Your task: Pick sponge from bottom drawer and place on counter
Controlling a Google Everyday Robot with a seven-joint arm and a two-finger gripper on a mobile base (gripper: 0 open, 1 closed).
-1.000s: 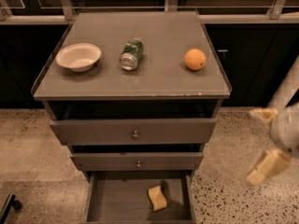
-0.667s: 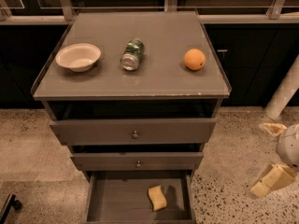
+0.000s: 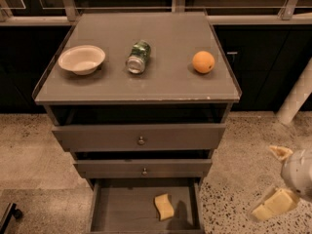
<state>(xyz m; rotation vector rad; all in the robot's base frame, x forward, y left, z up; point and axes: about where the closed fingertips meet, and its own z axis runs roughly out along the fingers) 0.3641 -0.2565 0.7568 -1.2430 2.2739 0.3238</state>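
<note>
Over speckled floor (image 3: 229, 130), right of the drawer (image 3: 122, 211), hangs the gripper (image 3: 268, 182), jaws apart, empty; a pale yellow, wavy-edged sponge (image 3: 164, 206) lies inside.

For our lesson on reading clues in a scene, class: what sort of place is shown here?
Probably a kitchen or break room: a bowl, drink can and orange sit on a counter, and a sponge lies in the open bottom drawer. The gripper hangs open at lower right.
</note>
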